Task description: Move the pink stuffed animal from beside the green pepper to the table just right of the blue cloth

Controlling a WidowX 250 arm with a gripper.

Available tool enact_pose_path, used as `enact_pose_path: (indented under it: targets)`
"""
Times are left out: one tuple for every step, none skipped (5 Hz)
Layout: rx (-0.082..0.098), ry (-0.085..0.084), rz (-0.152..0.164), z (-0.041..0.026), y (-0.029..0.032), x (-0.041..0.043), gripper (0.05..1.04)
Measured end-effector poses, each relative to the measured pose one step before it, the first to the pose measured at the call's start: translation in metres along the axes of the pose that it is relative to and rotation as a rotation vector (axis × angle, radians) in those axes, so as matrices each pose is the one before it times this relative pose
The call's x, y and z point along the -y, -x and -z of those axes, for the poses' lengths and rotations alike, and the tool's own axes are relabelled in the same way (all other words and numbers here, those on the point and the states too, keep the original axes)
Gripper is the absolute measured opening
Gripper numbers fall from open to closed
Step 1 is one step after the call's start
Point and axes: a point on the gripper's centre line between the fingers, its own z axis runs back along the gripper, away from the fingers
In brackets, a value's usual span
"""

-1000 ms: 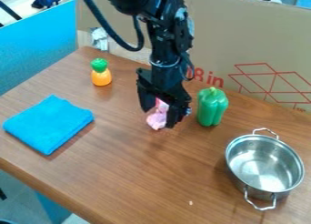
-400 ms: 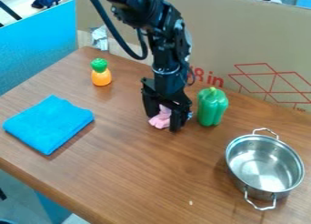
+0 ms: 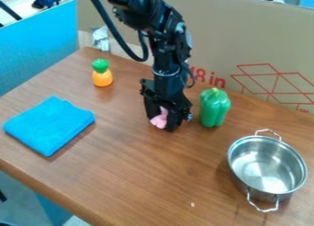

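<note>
Camera view: the jaws (image 3: 162, 122) look clenched on the pink toy (image 3: 159, 121), low at the table (image 3: 135, 174), green bell pepper (image 3: 214, 109) towards its 3 o'clock; grasp seemingly made, lift not evident

Red print (image 3: 211, 80) on the large, flat, tan cardboard panel (image 3: 245, 41) reads "8 in", with an unclear mark before it; smaller red print (image 3: 302, 111) near its lower right edge is illegible

Cloth (image 3: 49, 125), pot (image 3: 265, 167), pepper (image 3: 214, 108), pineapple (image 3: 102, 77), possibly foil (image 3: 100, 39)
</note>
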Motion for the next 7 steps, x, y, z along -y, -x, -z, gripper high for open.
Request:
enact_pose_path:
  targets:
    - [-0.0059,0.0024,0.0057,-0.00072,0.00847,0.00113,0.421]
    - [0.0554,-0.0215,0.0036,-0.02088,0.01512,-0.00171,0.308]
    - [0.0666,-0.0131,-0.0189,-0.02307,0.01873,-0.00462,0.282]
    - [0.0399,-0.0397,0.0038,-0.02407,0.03131,-0.00148,0.276]
    - [-0.0713,-0.0618,0.0071,-0.00368,0.04319,-0.00743,0.276]
    - [-0.0630,-0.0200,-0.0204,0.01359,0.02934,-0.00871,0.276]
    - [-0.0634,-0.0019,-0.0246,0.01604,0.00944,-0.00871,0.276]
